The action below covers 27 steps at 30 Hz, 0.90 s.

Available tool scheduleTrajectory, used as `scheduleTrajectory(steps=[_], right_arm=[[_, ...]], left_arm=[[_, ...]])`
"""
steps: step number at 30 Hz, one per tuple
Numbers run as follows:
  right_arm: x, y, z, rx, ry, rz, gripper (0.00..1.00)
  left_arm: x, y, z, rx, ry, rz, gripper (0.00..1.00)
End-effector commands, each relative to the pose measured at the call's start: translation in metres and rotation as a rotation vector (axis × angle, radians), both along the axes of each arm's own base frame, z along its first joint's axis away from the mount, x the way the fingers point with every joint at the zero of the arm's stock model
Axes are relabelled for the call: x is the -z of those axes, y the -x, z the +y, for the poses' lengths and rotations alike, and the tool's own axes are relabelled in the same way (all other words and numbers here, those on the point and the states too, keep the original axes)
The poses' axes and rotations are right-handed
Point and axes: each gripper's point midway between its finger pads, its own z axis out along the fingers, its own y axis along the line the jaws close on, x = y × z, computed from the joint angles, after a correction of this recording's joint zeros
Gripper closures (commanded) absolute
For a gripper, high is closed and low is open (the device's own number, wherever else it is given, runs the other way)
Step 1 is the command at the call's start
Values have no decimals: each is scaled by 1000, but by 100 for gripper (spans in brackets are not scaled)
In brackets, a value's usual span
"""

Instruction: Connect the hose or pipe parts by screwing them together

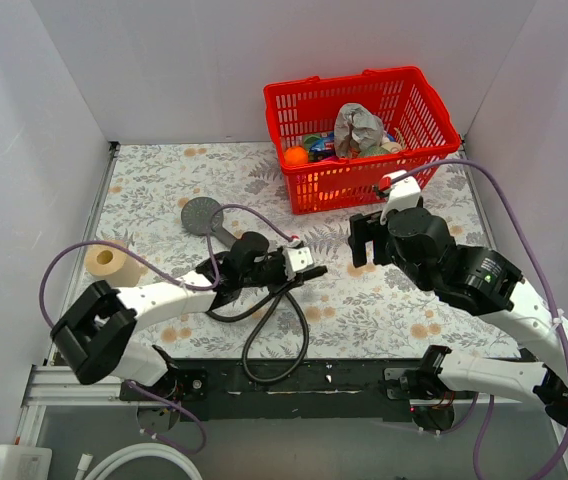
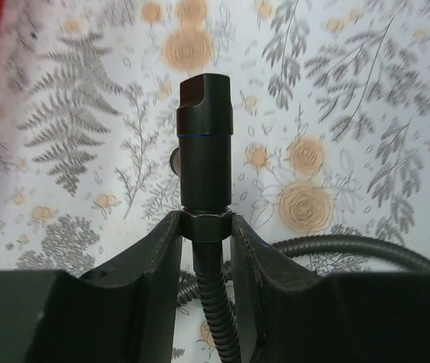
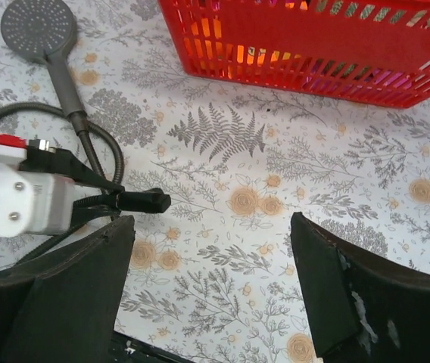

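The left gripper (image 2: pixel 206 227) is shut tight on the black hose (image 1: pixel 276 345). Its two fingers (image 2: pixel 162 257) pinch the hose right under the thick black end piece (image 2: pixel 205 151). That end piece sticks straight out past the fingertips. It is up off the flowery table (image 1: pixel 404 300), in front of the red basket (image 1: pixel 359 130) and a bit to the left of it. The rest of the hose lies in big loops on the table, farther from the basket, near the arm bases.

The grey shower head (image 1: pixel 201 214) lies flat on the table, left of the basket, with its round face up. Its handle points away from the basket toward the left gripper, and the hose runs on from the end of the handle.

The right gripper (image 3: pixel 211 287) is wide open and holds nothing. It hangs above the table just in front of the basket. The end piece is off to its left, not touching it
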Motion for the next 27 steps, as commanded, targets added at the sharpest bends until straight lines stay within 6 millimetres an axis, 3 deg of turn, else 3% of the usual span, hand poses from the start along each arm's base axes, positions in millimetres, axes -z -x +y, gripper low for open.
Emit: scheduleTrajectory(steps=[1, 5, 6, 7, 8, 9, 13, 16, 20, 24, 27], right_arm=[[11, -3, -4, 82, -65, 18, 9], [38, -2, -3, 99, -47, 84, 6], [45, -2, -1, 100, -37, 103, 6], [55, -2, -2, 102, -19, 123, 6], [59, -3, -1, 106, -21, 139, 5], [65, -4, -1, 112, -7, 155, 5], [66, -6, 3, 100, -5, 162, 4], [59, -8, 4, 106, -11, 160, 3], [52, -11, 5, 126, 6, 168, 2], [54, -11, 5, 127, 22, 179, 2], [57, -12, 6, 111, 37, 172, 2]], left_arm=[[5, -25, -11, 15, -61, -117, 100], [27, -28, -15, 20, -128, -108, 100], [30, -28, -17, 17, -139, -104, 92], [40, -27, -14, 11, -168, -73, 77], [42, -26, -15, 12, -174, -64, 72], [42, -26, -14, 5, -174, -61, 60], [35, -19, -11, -18, -156, -5, 17], [18, -17, -10, -56, -122, 30, 2], [-26, -15, -8, -120, -36, 118, 2], [-90, -19, 8, -196, 89, 164, 2], [-115, -24, 25, -278, 127, 218, 2]])
